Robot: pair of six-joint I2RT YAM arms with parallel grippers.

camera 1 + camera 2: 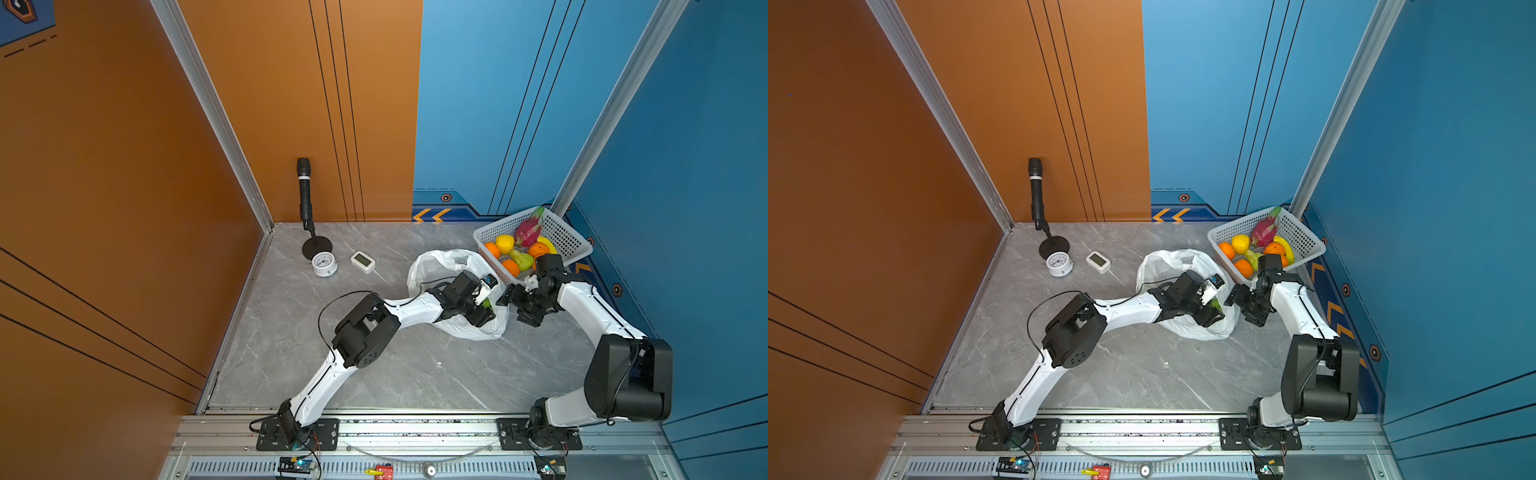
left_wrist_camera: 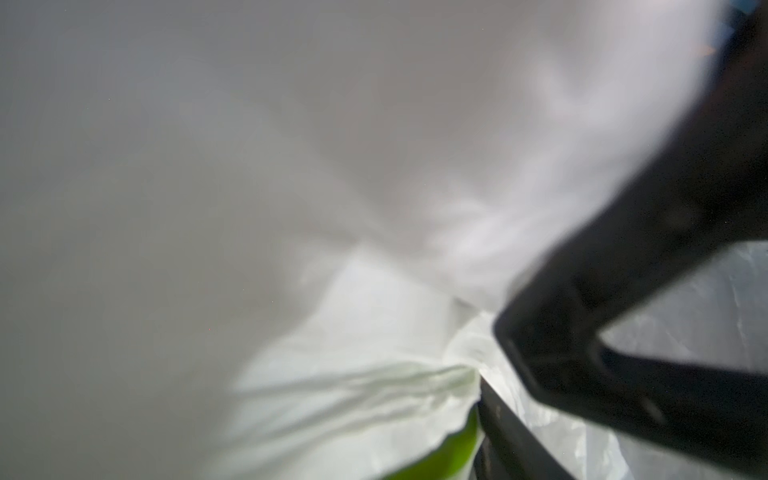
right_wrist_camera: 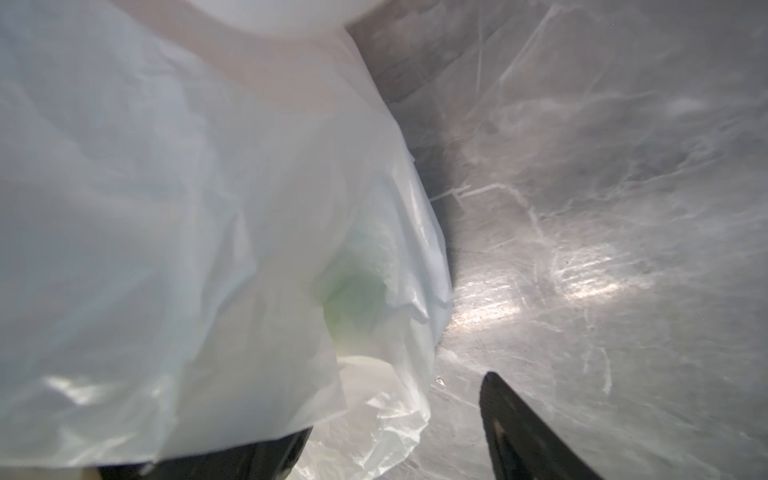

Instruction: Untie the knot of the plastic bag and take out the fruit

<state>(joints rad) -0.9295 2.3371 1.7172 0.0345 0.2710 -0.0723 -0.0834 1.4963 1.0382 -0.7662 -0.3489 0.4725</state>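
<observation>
Finds the plastic bag slumped on the bench, mouth agape and no knot in sight, so judged untied. Leaves one green fruit inside, at the left gripper, reaching in for it (cannot tell whether clamped or loose). Has the right gripper spread wide at the bag's edge, probably to hold the film clear. Puts the other fruit in the basket just beyond.

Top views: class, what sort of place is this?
Probably a robot lab test booth: two robot arms bolted to an aluminium rail, a marble-look tabletop boxed in by orange and blue panels, a microphone.
</observation>
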